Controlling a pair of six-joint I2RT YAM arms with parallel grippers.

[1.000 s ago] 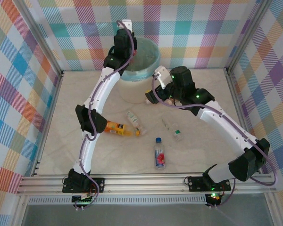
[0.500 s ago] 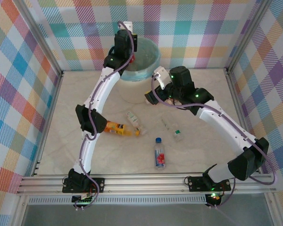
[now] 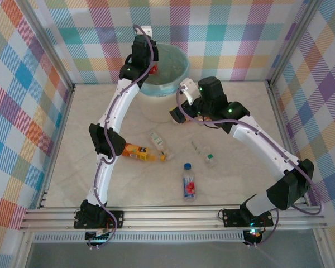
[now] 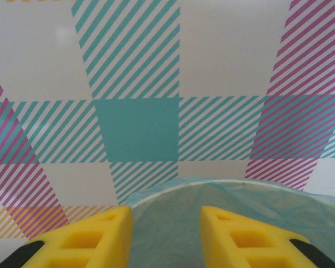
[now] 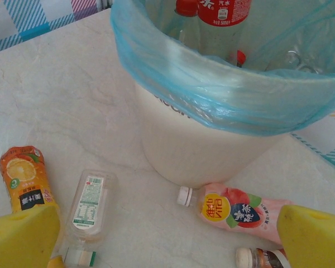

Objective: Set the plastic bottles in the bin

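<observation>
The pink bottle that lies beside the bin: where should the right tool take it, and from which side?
Probably across its labelled middle, coming down from above. The pink bottle lies flat on its side, so its round body offers two opposite sides there. The bin stands close behind its cap end, so a level approach looks blocked.

I see a cream marbled tabletop (image 3: 72,167) closed in by plaid walls (image 3: 229,33) at 9, 12 and 3 o'clock, their squares teal, pink, orange and blue. 2 aluminium posts (image 3: 50,47) stand at the far corners. A slotted aluminium rail (image 3: 173,215) runs along 6 o'clock. The light is even and soft.
</observation>
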